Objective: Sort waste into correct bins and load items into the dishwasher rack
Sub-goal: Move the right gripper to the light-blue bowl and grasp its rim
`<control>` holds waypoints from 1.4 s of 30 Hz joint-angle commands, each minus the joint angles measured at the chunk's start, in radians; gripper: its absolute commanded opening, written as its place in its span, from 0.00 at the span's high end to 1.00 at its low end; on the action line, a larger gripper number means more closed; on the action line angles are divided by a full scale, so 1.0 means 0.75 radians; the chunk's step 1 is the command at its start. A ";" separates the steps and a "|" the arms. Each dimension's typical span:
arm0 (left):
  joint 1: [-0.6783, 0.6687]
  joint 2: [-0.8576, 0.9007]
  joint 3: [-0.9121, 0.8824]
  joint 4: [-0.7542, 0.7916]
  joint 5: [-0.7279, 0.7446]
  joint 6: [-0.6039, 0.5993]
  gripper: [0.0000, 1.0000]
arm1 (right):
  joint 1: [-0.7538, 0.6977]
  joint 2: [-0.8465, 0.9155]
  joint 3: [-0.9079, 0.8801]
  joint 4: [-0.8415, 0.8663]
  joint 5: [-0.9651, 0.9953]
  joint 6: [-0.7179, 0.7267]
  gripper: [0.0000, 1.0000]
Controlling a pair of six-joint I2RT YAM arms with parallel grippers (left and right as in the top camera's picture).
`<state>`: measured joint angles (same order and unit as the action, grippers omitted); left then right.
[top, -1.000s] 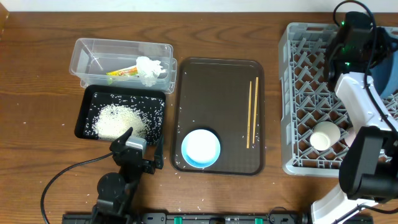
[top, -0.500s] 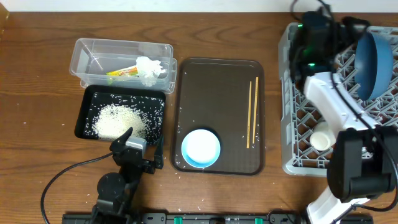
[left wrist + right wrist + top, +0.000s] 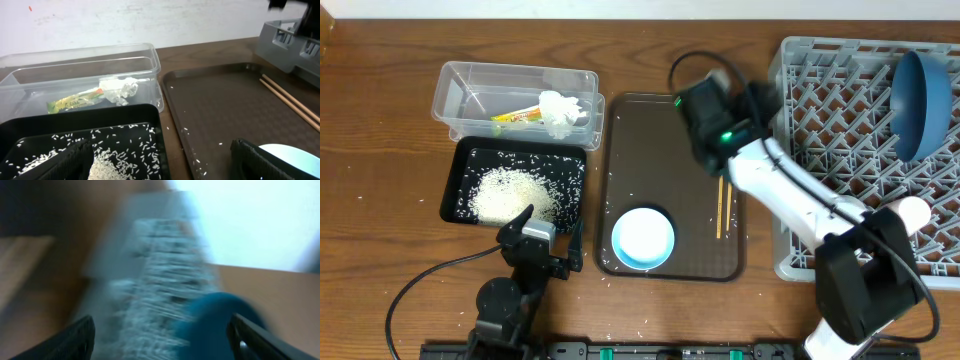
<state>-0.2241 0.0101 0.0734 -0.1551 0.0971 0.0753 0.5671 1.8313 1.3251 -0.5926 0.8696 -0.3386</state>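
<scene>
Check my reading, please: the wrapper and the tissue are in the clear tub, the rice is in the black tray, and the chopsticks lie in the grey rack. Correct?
Not fully. The chopsticks lie on the brown serving tray, not in the grey rack, as the overhead view shows. The wrapper and tissue are in the clear tub, the rice in the black tray.

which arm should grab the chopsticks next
Right. The right arm hangs over the brown tray beside the chopsticks, its fingers open, with the dishwasher rack on its side. The left arm sits by the black tray, farther off.
</scene>
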 commanded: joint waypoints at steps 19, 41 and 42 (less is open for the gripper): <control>0.007 -0.008 -0.034 -0.009 -0.015 -0.007 0.10 | 0.223 -0.080 -0.116 -0.325 -1.409 1.136 0.54; 0.007 -0.008 -0.034 -0.009 -0.015 -0.007 0.10 | 0.210 -0.459 -0.306 -0.225 -1.172 1.123 0.55; 0.007 -0.008 -0.034 -0.009 -0.016 -0.007 0.10 | 0.207 -0.479 -0.306 -0.242 -1.147 1.123 0.55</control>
<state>-0.2241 0.0101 0.0734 -0.1551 0.0971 0.0753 0.7464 1.5417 1.0737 -0.7528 -0.0975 0.5220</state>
